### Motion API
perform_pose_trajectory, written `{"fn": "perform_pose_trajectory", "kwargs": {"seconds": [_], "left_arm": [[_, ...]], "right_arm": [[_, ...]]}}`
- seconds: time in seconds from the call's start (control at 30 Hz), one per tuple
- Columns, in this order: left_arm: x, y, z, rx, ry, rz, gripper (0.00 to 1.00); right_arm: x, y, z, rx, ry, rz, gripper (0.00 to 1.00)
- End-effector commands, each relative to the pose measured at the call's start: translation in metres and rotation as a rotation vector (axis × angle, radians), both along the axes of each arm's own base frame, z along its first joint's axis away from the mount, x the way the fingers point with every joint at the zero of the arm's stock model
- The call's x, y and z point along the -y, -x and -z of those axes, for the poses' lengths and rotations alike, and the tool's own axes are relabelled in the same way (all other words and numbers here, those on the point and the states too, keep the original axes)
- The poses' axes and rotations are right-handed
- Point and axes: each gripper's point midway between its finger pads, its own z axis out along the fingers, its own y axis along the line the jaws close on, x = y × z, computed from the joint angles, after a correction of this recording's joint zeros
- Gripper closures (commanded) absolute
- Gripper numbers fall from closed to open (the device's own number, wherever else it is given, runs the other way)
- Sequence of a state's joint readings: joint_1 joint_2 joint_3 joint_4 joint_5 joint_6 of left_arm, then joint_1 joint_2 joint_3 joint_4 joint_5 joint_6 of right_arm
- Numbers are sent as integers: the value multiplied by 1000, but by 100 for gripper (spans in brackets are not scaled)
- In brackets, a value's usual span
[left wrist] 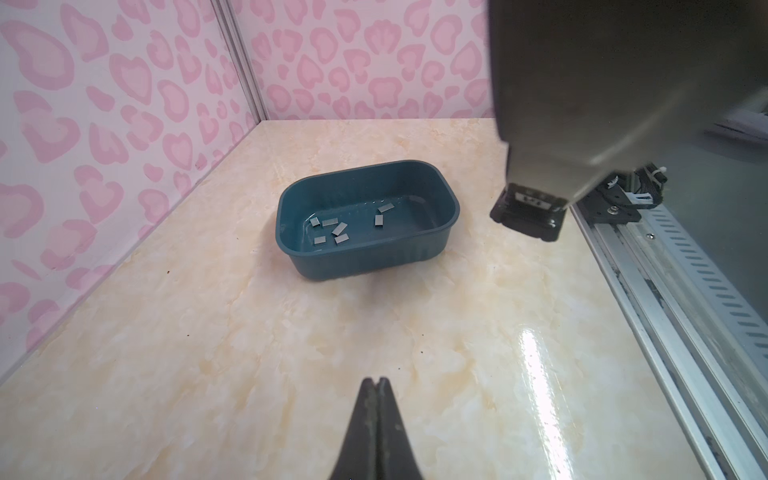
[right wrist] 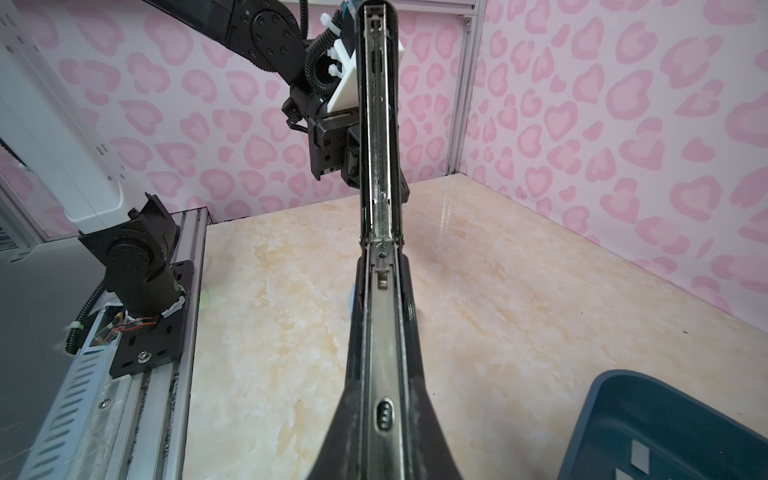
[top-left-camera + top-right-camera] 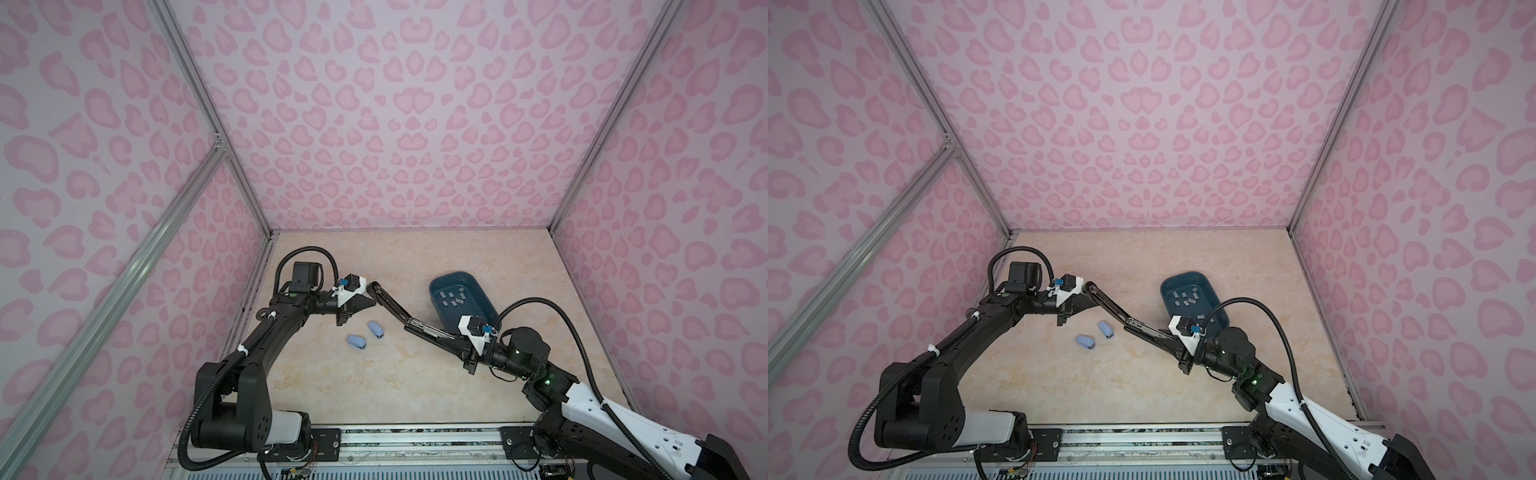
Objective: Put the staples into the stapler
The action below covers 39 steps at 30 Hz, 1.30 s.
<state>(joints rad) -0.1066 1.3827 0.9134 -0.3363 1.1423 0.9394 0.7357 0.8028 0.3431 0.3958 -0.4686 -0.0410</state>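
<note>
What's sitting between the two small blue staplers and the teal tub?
The black stapler, swung open, crosses that stretch above the table; both top views show it.

The hinged-open black stapler [image 3: 392,306] bars mid-frame — teal tub [image 3: 478,291] at right, light-blue mini staplers [image 3: 375,329] at left — tabletop [image 3: 374,390] below lies bare.

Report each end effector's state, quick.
Left end effector: shut, holding nothing.
Right end effector: shut on the opened black stapler.
</note>
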Motion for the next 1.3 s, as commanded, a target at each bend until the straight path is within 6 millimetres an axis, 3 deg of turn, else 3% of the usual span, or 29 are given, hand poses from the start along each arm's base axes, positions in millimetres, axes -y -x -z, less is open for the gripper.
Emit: {"fn": "perform_pose_trajectory", "kwargs": {"seconds": [0.0, 0.07, 0.17, 0.3, 0.47, 0.6, 0.73, 0.93, 1.1, 1.27], "left_arm": [[-3, -7, -16, 70, 8, -59, 86], [-8, -19, -25, 83, 4, -161, 80], [-20, -33, -44, 101, 10, -326, 79], [-29, -37, -74, 140, 31, -483, 75], [-24, -39, -92, 116, 54, -640, 72], [-14, -44, -84, 14, 105, -693, 70], [3, -49, -61, -26, 108, -712, 72], [-10, -69, -48, 8, 71, -845, 74], [23, -60, -50, -30, 119, -711, 74], [60, -59, -31, -65, 103, -601, 74]], "right_arm": [[6, -21, -16, 11, -44, 117, 100], [9, -30, -12, -5, -30, 168, 100], [3, -32, -7, -17, -9, 158, 100], [-11, -34, -2, -39, 30, 167, 100], [-28, -49, 9, -76, 95, 377, 100], [-33, -69, 30, -147, 88, 499, 100], [-36, -79, 55, -171, 84, 559, 100], [-39, -82, 65, -181, 62, 585, 100], [-50, -85, 80, -200, 65, 608, 100], [-60, -86, 92, -198, 68, 632, 100]]}}
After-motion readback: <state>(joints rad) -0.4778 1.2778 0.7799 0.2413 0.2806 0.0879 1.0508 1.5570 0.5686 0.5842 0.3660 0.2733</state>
